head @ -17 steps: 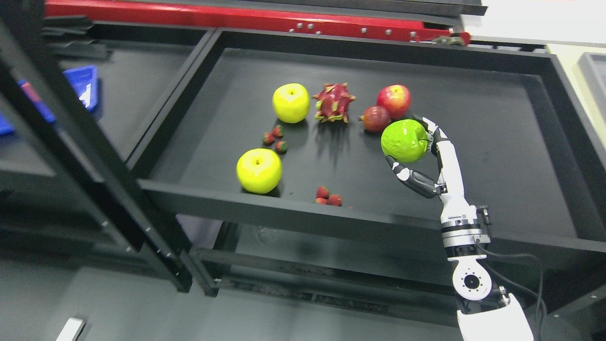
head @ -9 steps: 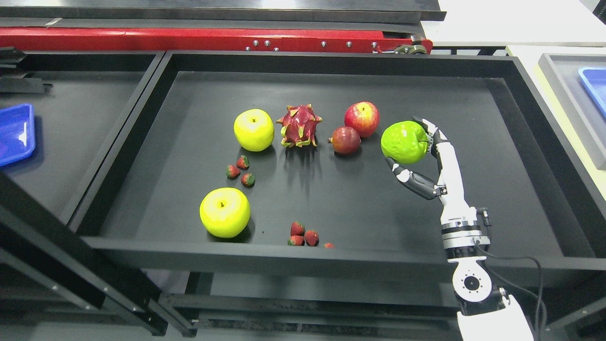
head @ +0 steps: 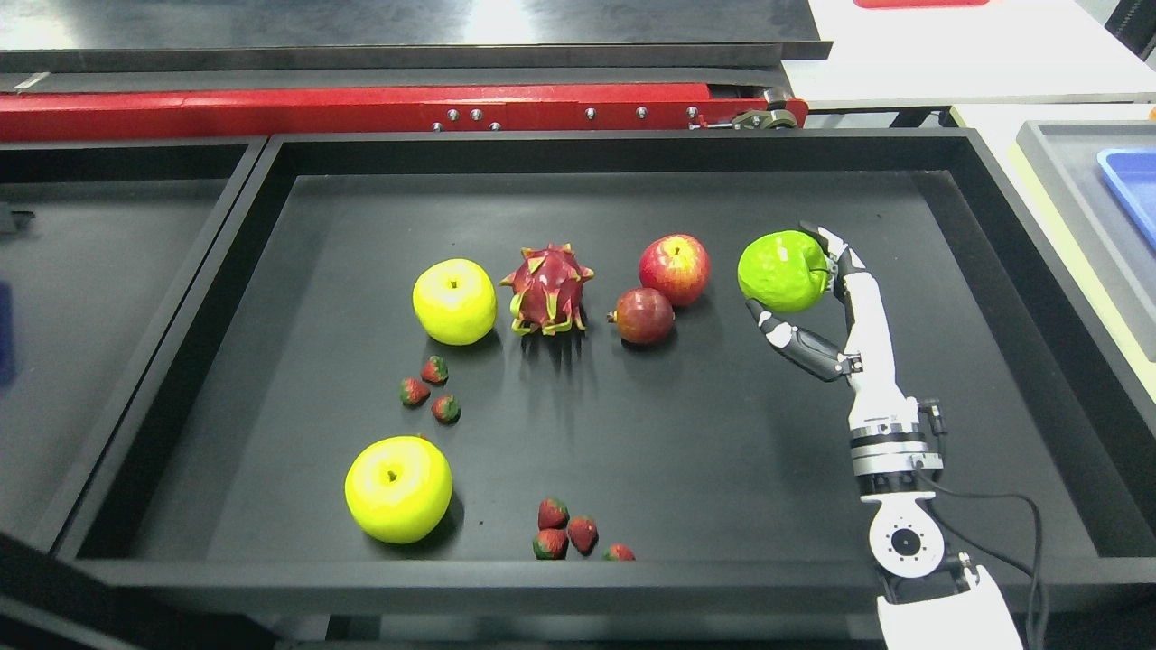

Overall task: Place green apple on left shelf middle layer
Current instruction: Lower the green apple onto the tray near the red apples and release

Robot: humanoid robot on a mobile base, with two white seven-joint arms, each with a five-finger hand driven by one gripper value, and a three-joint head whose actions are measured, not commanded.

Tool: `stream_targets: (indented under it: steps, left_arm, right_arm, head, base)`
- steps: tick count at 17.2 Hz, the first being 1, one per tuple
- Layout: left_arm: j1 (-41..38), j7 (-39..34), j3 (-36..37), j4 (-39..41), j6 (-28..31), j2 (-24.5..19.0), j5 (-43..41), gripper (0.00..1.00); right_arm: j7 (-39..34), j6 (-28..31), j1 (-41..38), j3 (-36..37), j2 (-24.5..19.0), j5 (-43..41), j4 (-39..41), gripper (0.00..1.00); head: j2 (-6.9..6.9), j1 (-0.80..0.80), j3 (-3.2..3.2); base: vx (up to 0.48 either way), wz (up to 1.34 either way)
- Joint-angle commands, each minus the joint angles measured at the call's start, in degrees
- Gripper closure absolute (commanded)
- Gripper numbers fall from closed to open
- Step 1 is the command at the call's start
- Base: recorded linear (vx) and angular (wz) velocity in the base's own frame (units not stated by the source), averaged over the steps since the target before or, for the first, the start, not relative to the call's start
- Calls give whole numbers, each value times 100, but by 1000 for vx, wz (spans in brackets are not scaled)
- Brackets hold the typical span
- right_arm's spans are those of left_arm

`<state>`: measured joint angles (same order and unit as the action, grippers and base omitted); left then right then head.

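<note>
step: carry phase. Grasp looks done, placement not yet done.
right robot hand [head: 804, 293]: arm enters from lower right; fingers [head: 795, 338] curled around the green apple [head: 782, 271], thumb side under it, other fingers behind its right edge. Clamped on it.
left robot hand: out of view.
green apple: in the robot hand, over the right part of the black tray [head: 578, 149]; reads as lifted clear of the tray floor, but can't confirm from one view.
neighbours: red apple [head: 675, 269] just left of the green one, apart from it; dark red fruit [head: 643, 316] touching or nearly touching the red apple; dragon fruit [head: 546, 289] and two yellow apples [head: 454, 301] further left; strawberries [head: 432, 390] scattered in small clusters.
target: left shelf middle layer not identifiable here; only a dark tray surface [head: 108, 298] at left.
next move: swing left with the apple held firm, pass above the other fruit, find the shelf, lower onto the middle layer before letting go.
risk: smooth round apple held mostly by fingertips; could slip on a fast turn.
</note>
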<state>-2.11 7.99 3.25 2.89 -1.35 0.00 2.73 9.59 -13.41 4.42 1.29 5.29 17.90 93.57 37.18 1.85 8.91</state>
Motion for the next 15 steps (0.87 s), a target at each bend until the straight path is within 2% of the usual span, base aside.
stream_targets:
  steps: [1, 3, 5, 10, 12, 15]
  left_arm:
    - [0, 1, 0, -8, -6, -100, -1, 0]
    - [0, 1, 0, 0, -15, -100, -1, 0]
    - [0, -8, 0, 1, -6, -100, -1, 0]
    - [0, 1, 0, 1, -6, -100, -1, 0]
    - [0, -8, 0, 1, -6, -100, -1, 0]
    - [0, 1, 0, 1, -6, -100, -1, 0]
  right_arm:
    - [-80, -22, -46, 3, 7, -5, 3, 99]
    - [-552, -416, -169, -540, 94, 3, -5, 99]
    - [-1123, -444, -118, -997, 139, 38, -14, 99]
    - [-1486, -417, 243, -2087, 34, 644, -260, 98]
    - [-1670, -408, 270, -2168, -115, 698, -295, 97]
    - [-1995, -435, 226, -2002, -116, 505, -243, 94]
  head:
    - [0, 0, 0]
    - [0, 0, 0]
    - [0, 0, 0]
    - [0, 0, 0]
    - [0, 0, 0]
    - [-1, 0, 0]
  base:
    - [147, -108]
    - [147, -101]
    - [131, -81]
    - [78, -49]
    - [40, -20]
    - [20, 0]
